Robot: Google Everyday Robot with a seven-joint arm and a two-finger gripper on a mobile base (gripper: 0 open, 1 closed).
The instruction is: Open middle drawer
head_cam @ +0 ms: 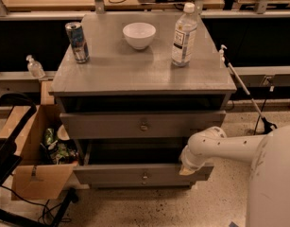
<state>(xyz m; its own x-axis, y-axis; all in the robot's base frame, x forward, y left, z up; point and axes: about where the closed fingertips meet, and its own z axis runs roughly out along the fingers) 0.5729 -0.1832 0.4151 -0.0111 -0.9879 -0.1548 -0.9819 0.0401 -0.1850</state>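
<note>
The grey cabinet has two drawer fronts showing. The top drawer has a flat grey front with a small round metal knob and stands a little way out under the dark top slot. Below it the lower drawer is pulled further out, with its own knob. My white arm reaches in from the right. The gripper is at the right end of the lower drawer's front, below and right of the top drawer's knob, mostly hidden behind the wrist.
A can, a white bowl and a water bottle stand on the cabinet top. An open cardboard box with litter sits on the floor at the left. A cable hangs at the right.
</note>
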